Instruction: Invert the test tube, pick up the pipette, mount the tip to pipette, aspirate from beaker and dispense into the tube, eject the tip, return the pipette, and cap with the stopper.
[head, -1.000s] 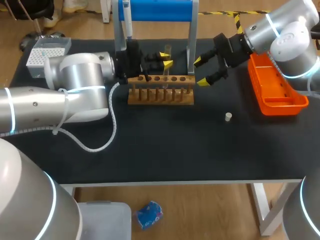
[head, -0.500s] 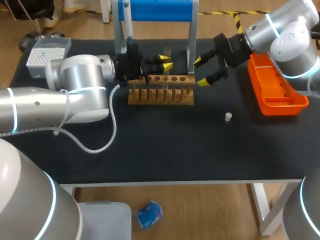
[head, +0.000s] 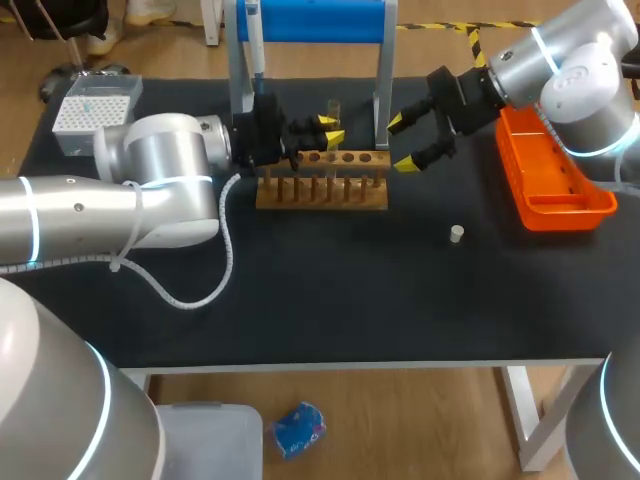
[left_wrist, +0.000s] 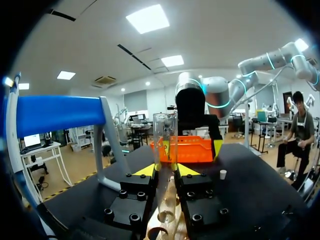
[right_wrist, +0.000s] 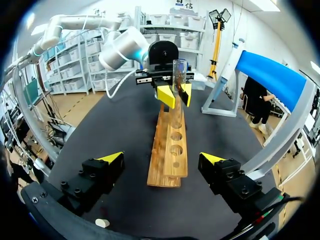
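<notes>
Your left hand (head: 328, 129) clamps the clear glass test tube (left_wrist: 165, 134) upright over the wooden tube rack (head: 320, 182), lowering it into place. Right hand (head: 405, 142) hangs wide open at the rack's 2 o'clock, out of the way. Small white stopper (head: 456, 234) lies on the black counter (head: 350, 290) at 4 o'clock.

Our left arm (head: 150, 190) and right arm (head: 570, 60) are rounded silver-grey tubes with thin glowing rings; a coiled white cable (head: 229, 250) hangs off the left; our left gripper (left_wrist: 165, 170) and right gripper (right_wrist: 162, 157) are black, screw-studded, yellow-tipped.
</notes>
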